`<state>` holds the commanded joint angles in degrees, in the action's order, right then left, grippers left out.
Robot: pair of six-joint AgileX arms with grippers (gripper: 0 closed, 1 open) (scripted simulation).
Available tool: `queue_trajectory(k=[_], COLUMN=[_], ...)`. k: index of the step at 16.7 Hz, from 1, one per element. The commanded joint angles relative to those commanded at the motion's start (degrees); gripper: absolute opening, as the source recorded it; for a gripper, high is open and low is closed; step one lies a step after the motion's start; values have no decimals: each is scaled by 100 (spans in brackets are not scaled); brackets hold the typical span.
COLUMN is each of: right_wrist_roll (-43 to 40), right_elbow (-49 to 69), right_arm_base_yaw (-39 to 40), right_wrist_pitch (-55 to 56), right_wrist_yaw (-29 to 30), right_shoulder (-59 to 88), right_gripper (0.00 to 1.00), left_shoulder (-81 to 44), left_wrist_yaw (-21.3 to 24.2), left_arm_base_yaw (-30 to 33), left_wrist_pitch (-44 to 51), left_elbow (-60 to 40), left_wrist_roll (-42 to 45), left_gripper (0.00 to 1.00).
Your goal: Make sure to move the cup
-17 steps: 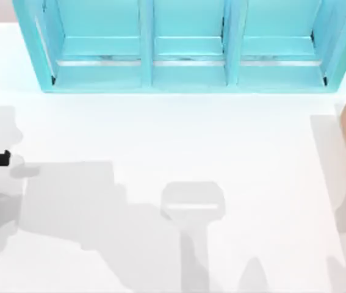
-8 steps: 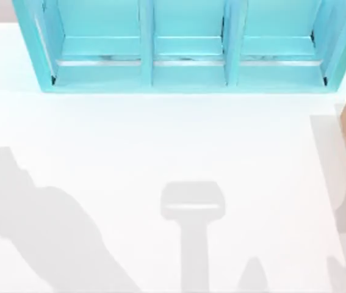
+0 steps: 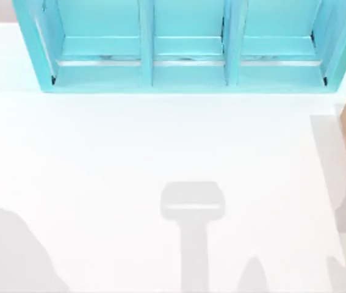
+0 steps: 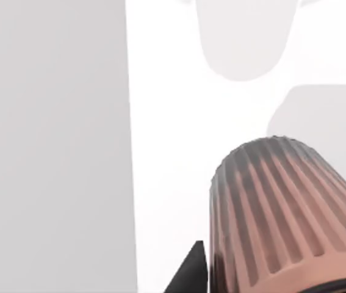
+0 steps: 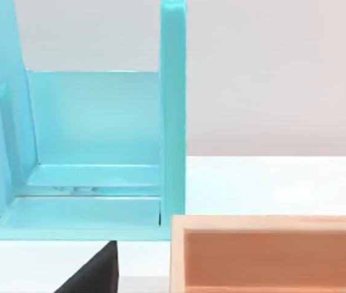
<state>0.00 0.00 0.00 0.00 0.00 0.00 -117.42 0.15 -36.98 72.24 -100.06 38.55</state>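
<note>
Left claw [image 4: 191, 276] appears as a dark wedge at the bottom edge of the left wrist view, just left of the cup [image 4: 282, 213]. Whether this claw is open, closed or gripping the cup cannot be told. The cup is brown and ribbed, fills the lower right of that frame close to the camera, and tilts up toward the left. Beyond it lies the white bench [image 4: 166, 152], with soft shadows at the upper right. A flat grey area takes the left part of the frame, past the bench's straight edge.

In the right wrist view, the right claw [image 5: 93, 271] is a dark wedge at the bottom edge, left of centre; its state cannot be told either. A light blue shelf unit [image 5: 93, 122] stands in the left half of the frame, one open compartment facing the camera. A wooden box [image 5: 270, 256] sits at the lower right, near the shelf unit's upright side panel.

From the top view, the shelf unit spans the upper edge with three open compartments side by side. The wooden box is cut by the right edge at mid height. Grey shadows lie along the bottom of the frame on the white bench.
</note>
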Motion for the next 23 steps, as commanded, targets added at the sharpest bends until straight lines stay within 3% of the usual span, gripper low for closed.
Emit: queue_trajectory(k=[10, 14, 23], right_wrist_roll=[0, 0, 0], right_elbow=[0, 0, 0], right_arm_base_yaw=[0, 0, 0], right_wrist_pitch=[0, 0, 0], right_wrist_yaw=[0, 0, 0], right_shoulder=[0, 0, 0], right_gripper=[100, 100, 100], left_shoulder=[-257, -277, -277], left_wrist_yaw=[1, 2, 2], left_arm_base_yaw=[-14, -18, -18], left_wrist_pitch=[-1319, -1358, -1358], left_elbow=[1044, 1081, 1081], left_wrist_roll=[20, 22, 22], left_gripper=[0, 0, 68])
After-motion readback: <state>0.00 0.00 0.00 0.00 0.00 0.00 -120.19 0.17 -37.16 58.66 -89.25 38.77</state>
